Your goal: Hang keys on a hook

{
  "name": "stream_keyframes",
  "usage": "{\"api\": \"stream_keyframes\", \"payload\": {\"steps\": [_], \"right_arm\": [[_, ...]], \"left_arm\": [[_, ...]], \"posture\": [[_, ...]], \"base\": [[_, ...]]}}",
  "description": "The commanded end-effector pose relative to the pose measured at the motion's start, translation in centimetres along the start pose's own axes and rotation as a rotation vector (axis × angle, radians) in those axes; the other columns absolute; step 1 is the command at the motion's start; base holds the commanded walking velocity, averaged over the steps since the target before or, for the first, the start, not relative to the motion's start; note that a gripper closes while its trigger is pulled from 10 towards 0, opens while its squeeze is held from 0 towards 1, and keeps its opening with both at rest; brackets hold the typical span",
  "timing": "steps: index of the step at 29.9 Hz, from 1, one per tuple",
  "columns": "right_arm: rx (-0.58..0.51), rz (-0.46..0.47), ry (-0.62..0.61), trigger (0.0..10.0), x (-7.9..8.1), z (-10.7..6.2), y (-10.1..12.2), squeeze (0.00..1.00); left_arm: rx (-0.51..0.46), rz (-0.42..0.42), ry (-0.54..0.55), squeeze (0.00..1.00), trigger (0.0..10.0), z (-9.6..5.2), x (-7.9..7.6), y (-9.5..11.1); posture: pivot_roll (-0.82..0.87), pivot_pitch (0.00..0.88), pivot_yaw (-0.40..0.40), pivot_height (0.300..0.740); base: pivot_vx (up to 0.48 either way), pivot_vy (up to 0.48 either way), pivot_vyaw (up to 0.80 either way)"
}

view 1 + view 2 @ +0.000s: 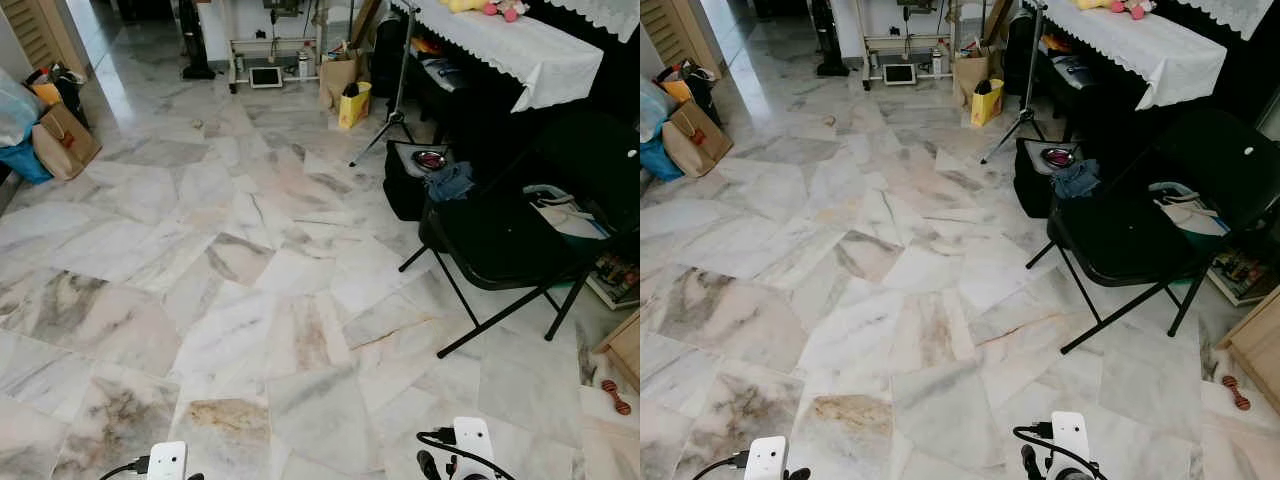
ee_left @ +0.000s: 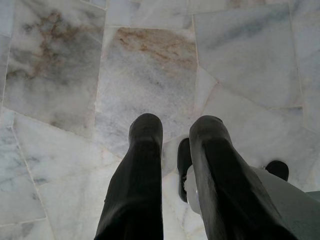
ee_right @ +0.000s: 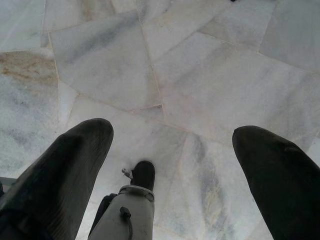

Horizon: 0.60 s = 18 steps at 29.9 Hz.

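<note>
Marble floor (image 1: 250, 300), black folding chair (image 1: 510, 250) at right, bags (image 1: 62, 140) far left.

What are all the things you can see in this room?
Marble floor: one, white and grey, all across.
Folding chair: one, black, right side.
Blue cloth: one, just behind the chair.
Tablecloth: one, white with lace edge, on a table at the far right.
Yellow bag: one, on the floor far back.
Brown paper bag: one, beside the yellow bag.
Tan bag: one, far left by the wall.
Tripod: one, dark, near the table.
Keys or hook: cannot spot any.
Left end effector: black fingers slightly apart, pointing at the floor, holding nothing.
Right end effector: black fingers wide apart, over the floor, holding nothing.
</note>
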State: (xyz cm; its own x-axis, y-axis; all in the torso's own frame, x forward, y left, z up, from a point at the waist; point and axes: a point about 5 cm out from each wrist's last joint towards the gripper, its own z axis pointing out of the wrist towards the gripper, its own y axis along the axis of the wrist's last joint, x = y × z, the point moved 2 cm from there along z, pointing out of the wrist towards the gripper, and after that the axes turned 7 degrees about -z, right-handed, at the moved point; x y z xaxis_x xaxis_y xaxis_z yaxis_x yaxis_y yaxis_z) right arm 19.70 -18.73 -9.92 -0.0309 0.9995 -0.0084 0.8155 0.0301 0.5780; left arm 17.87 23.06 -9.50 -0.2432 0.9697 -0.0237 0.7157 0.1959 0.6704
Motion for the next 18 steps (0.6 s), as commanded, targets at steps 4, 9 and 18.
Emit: {"api": "stream_keyframes", "payload": {"steps": [4, 9, 18], "right_arm": [[0.118, 0.070, -0.079, 10.0, -4.6, -1.7, -4.3, 0.00], [0.106, 0.064, -0.059, 10.0, -3.5, -1.5, -4.3, 0.00], [0.097, 0.074, -0.069, 10.0, -3.8, -1.6, -4.3, 0.00]], "left_arm": [[0.274, 0.070, -0.040, 0.00, 10.0, -1.8, 2.4, -5.1], [0.304, 0.023, 0.010, 0.00, 10.0, -2.9, 4.4, -6.6], [0.291, 0.040, -0.024, 0.00, 10.0, -2.3, 2.2, -6.3]], "posture": [[0.08, 0.000, -0.068, 0.740], [0.08, 0.000, -0.068, 0.740], [0.08, 0.000, -0.067, 0.740]], "base": [[0.000, 0.000, 0.00], [0.000, 0.000, 0.00], [0.000, 0.000, 0.00]]}}
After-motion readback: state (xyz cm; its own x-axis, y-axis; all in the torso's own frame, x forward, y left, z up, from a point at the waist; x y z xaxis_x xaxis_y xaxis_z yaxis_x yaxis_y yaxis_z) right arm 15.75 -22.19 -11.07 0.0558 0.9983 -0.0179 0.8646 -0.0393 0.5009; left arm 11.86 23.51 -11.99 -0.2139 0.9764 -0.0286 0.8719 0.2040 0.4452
